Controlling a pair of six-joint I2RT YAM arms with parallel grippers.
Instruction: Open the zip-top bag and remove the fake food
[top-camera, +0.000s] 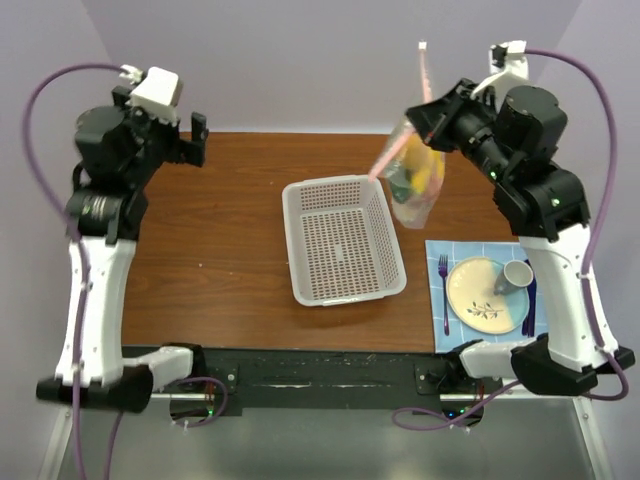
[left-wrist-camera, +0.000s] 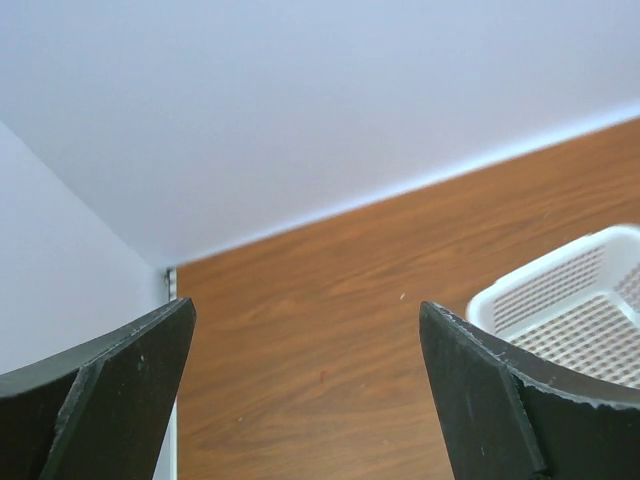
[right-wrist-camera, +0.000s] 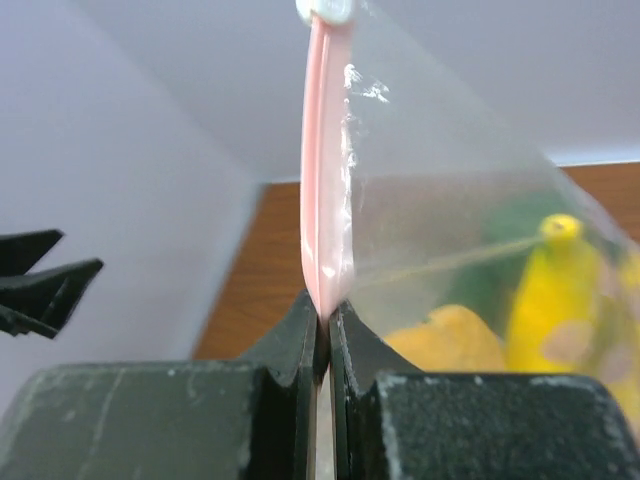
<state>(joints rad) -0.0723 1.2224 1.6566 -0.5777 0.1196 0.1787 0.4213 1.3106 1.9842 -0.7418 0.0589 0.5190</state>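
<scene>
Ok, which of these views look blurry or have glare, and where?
Right wrist: the zip-top bag carries white glare streaks beside its pink strip, and the fake food inside is out of focus. Left wrist: table grain and basket look blurry. Top external: even light, no glare.

Brown table (top-camera: 220, 240) holds a basket (top-camera: 293, 245) and perhaps a placemat (top-camera: 470, 249).

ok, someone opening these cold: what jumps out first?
The right gripper stands out first: it is shut on the pink zip strip of the zip-top bag, which hangs in the air by the far right corner of the white basket. The yellow and green fake food sags in the bag's bottom. The left gripper is open and holds nothing, over the table's far left.
</scene>
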